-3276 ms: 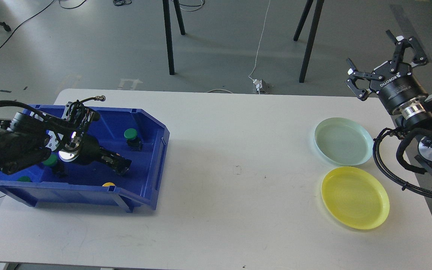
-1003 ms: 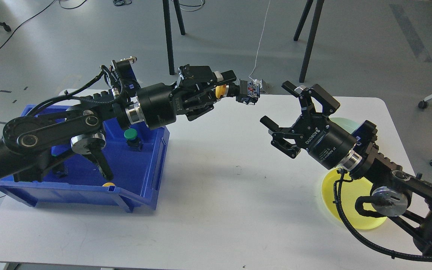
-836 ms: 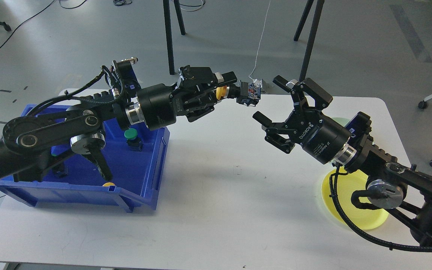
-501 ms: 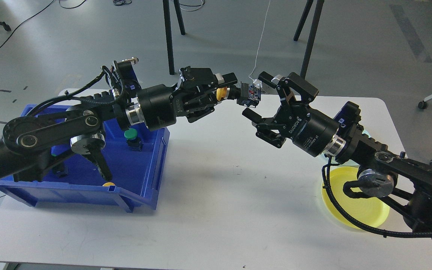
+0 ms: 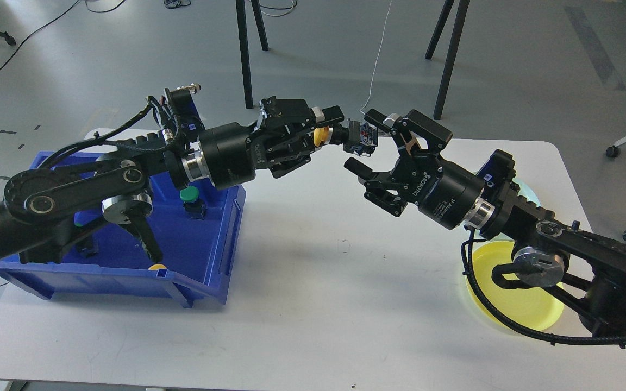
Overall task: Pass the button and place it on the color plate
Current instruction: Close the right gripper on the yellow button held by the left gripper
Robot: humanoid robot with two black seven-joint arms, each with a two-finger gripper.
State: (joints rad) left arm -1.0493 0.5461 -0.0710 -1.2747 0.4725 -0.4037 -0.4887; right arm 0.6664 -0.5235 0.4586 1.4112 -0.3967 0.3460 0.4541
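Overhead, left fingers (image 5: 328,126) clamp yellow button (image 5: 320,136); right fingers (image 5: 367,141) gape.

A white table (image 5: 313,304) carries a blue bin (image 5: 204,271) at its left side. Far to the right of the bin lie a yellow plate (image 5: 530,312) and, behind it, a pale green plate (image 5: 530,193).

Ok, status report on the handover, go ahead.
Left gripper shut on yellow button. Right gripper open around its black end, not closed. The button is between them.
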